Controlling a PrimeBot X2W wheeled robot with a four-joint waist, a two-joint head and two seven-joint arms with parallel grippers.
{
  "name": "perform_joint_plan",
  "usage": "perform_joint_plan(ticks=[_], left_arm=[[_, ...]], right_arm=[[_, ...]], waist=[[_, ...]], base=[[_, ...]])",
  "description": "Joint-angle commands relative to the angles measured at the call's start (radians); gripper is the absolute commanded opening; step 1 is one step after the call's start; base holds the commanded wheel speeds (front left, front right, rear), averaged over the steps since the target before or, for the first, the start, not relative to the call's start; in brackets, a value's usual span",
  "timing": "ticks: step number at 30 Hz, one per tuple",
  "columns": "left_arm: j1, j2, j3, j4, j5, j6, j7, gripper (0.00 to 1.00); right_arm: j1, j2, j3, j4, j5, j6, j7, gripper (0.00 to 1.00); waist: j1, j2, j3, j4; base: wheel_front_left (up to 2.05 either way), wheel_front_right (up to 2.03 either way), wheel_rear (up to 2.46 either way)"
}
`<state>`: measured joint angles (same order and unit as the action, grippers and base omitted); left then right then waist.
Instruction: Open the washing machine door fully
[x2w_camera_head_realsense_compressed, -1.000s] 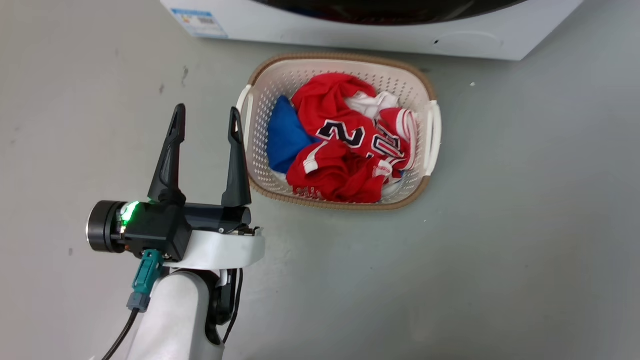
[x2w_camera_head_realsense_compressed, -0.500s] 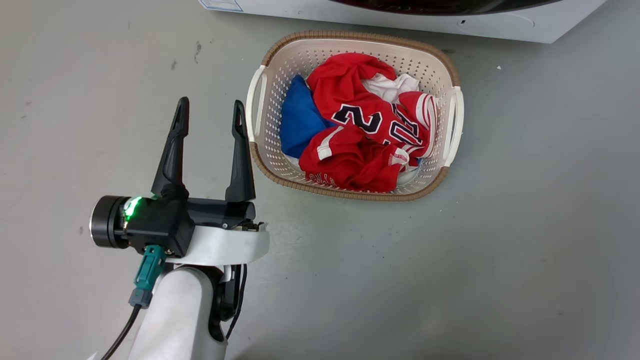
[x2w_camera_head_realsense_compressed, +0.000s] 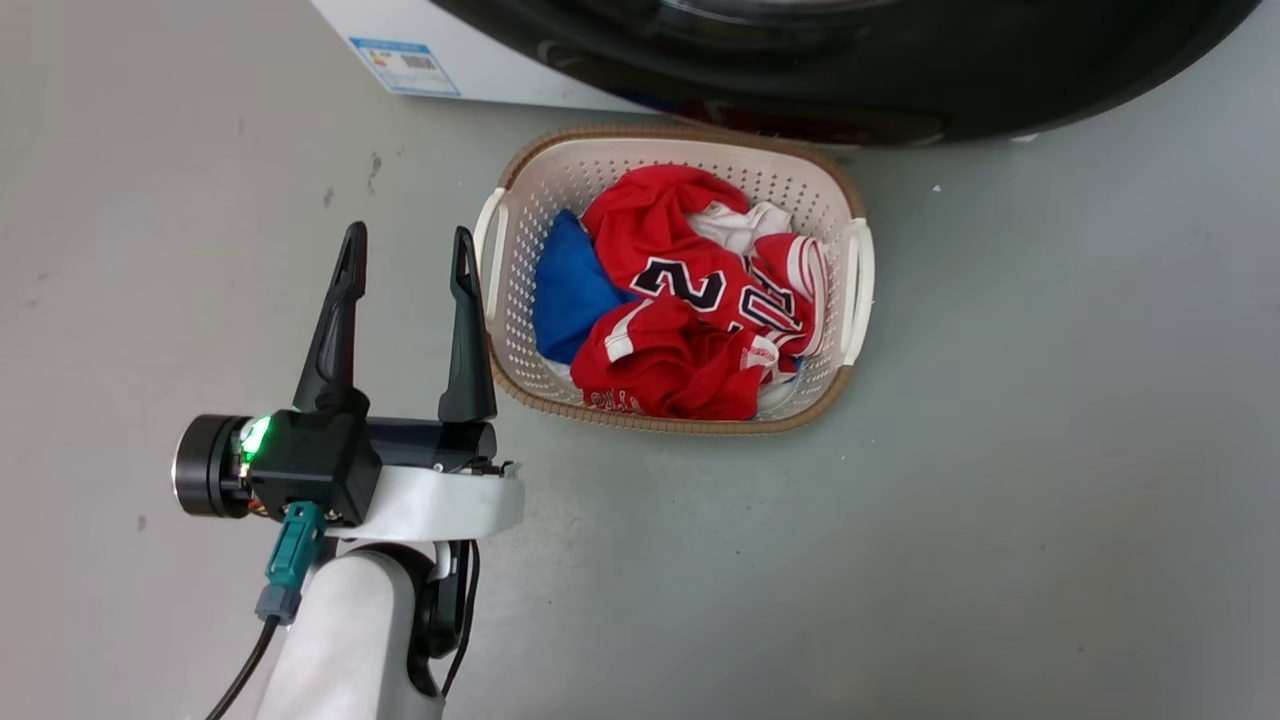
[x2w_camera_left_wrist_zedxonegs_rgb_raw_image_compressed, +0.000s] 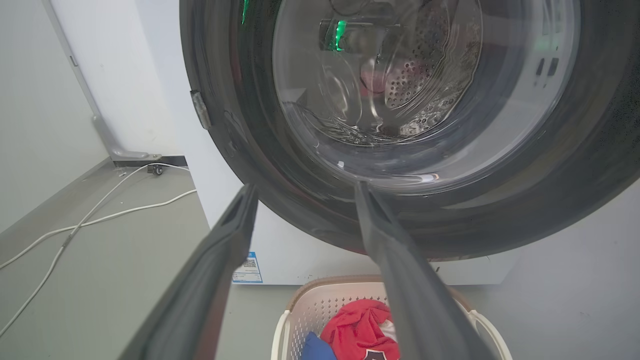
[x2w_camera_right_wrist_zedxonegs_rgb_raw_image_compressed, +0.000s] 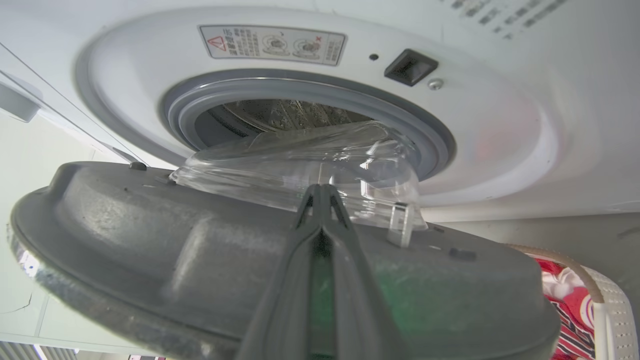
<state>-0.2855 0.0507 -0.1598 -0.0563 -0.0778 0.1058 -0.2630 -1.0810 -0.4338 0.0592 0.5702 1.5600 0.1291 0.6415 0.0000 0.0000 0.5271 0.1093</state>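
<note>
- The washing machine door (x2w_camera_head_realsense_compressed: 900, 90) stands swung out from the white washing machine (x2w_camera_head_realsense_compressed: 480, 60), its glossy black disc hanging over the far rim of the laundry basket (x2w_camera_head_realsense_compressed: 858, 290).
- That basket sits on the grey floor (x2w_camera_head_realsense_compressed: 1000, 500) right in front of the machine, with a red jersey (x2w_camera_head_realsense_compressed: 690, 290) heaped inside and a blue cloth (x2w_camera_head_realsense_compressed: 570, 290) tucked at its left side.
- The left gripper (x2w_camera_head_realsense_compressed: 409, 235) hovers over the floor just beside the basket's left handle. Its fingers are spread wide with nothing between them.
- The right gripper (x2w_camera_right_wrist_zedxonegs_rgb_raw_image_compressed: 321, 187) lies on the door's grey inner side, fingers pinched together. The tips meet at the foot of the clear glass bowl (x2w_camera_right_wrist_zedxonegs_rgb_raw_image_compressed: 300, 165); whether they nip anything, I can't tell.
- Beyond the door the mouth is open: a grey rubber ring (x2w_camera_right_wrist_zedxonegs_rgb_raw_image_compressed: 430, 135) around the steel drum (x2w_camera_right_wrist_zedxonegs_rgb_raw_image_compressed: 280, 112).
- A white cable (x2w_camera_left_wrist_zedxonegs_rgb_raw_image_compressed: 100, 210) trails across the floor beside the machine.
</note>
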Motion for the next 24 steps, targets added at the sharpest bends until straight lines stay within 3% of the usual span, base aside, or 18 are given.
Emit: perform_joint_plan(ticks=[1,12,24], left_arm=[[0.016,-0.001,0.003,0.004,0.006,-0.004,-0.003,1.0],[0.047,-0.001,0.023,0.015,0.017,-0.017,-0.003,1.0],[0.089,-0.001,0.039,0.023,0.022,-0.022,-0.003,1.0]], right_arm=[[0.032,0.014,0.009,-0.013,0.007,0.003,0.015,0.0],[0.183,0.076,0.065,-0.101,0.027,0.003,0.077,0.0],[0.396,0.126,0.107,-0.274,0.079,0.003,0.138,0.0]], waist=[[0.0,0.0,-0.017,-0.013],[0.0,0.0,-0.073,-0.044],[0.0,0.0,-0.157,-0.058]], base=[[0.0,0.0,0.0],[0.0,0.0,0.0],[0.0,0.0,0.0]])
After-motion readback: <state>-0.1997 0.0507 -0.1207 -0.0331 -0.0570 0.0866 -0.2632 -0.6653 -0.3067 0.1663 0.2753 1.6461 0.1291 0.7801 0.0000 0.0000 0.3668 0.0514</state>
